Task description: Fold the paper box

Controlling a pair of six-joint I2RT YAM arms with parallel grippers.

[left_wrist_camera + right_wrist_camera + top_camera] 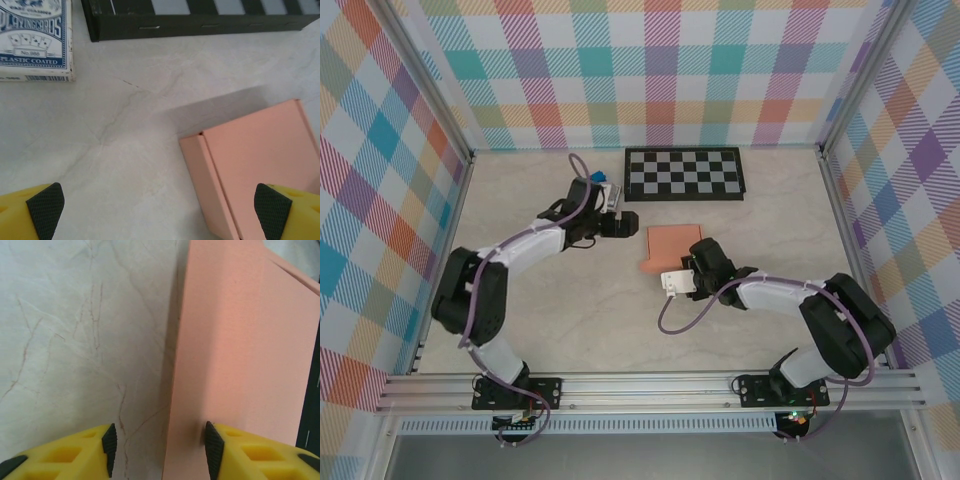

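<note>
The paper box [672, 243] is a salmon-orange cardboard piece lying on the marble table just in front of the checkerboard. In the left wrist view the paper box [260, 150] shows a flat top and a narrow folded side wall. My left gripper [628, 224] hovers at the box's left edge, wide open, and its right fingertip [272, 210] is over the cardboard. My right gripper [694, 264] is at the box's near right end. Its jaws [159, 447] are open astride an upright edge of the box [240, 340]: the right pad [214, 447] is against the cardboard and the left pad [109, 447] stands clear over the table.
A black-and-white checkerboard [685, 173] lies behind the box, its dark edge [200, 22] close ahead of the left gripper. A blue-and-white card pack [35, 37] sits behind the left arm [605, 190]. Plaid walls and an aluminium frame enclose the table.
</note>
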